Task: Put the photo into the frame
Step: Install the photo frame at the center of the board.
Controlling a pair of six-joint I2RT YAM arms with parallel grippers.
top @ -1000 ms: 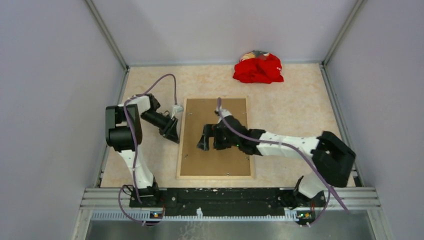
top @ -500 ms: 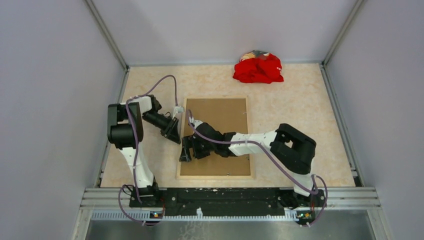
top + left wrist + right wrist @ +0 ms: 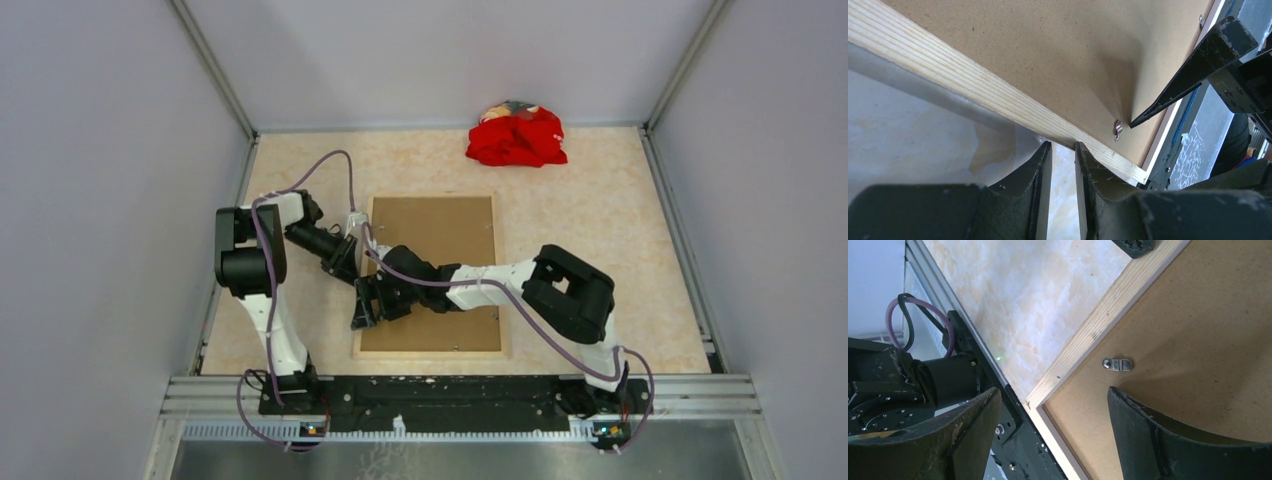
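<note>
**Frame face down, board in, clip next**

The pale marbled table (image 3: 600, 220) carries the frame (image 3: 430, 353) at its middle, lying with its light wood back upward. I take that to be so the contents can be loaded and fastened from behind. Its rails are thin, straight-grained pine, and a white edge shows along the near corner in the right wrist view.

The brown backing board (image 3: 440, 225) fills the opening and lies flat inside the rails. The photo cannot be seen in any view. It is probably already under the board, though nothing here proves it.

Both arms work the frame's left rail. The left gripper (image 3: 1062, 146) sits against the rail's outer edge with its fingers drawn almost together, only a slit of table showing between them. It grasps nothing and looks to be bracing the frame against sliding.

The right gripper (image 3: 1053, 392) is spread wide and holds nothing, straddling the rail near the frame's near-left corner. One fingertip rests on the board just beside a small metal turn clip (image 3: 1117, 364) (the kind that swivels to pin a backing down). Turning that clip seems the step in hand.

A crumpled red cloth (image 3: 517, 138) lies well apart at the far edge.
</note>
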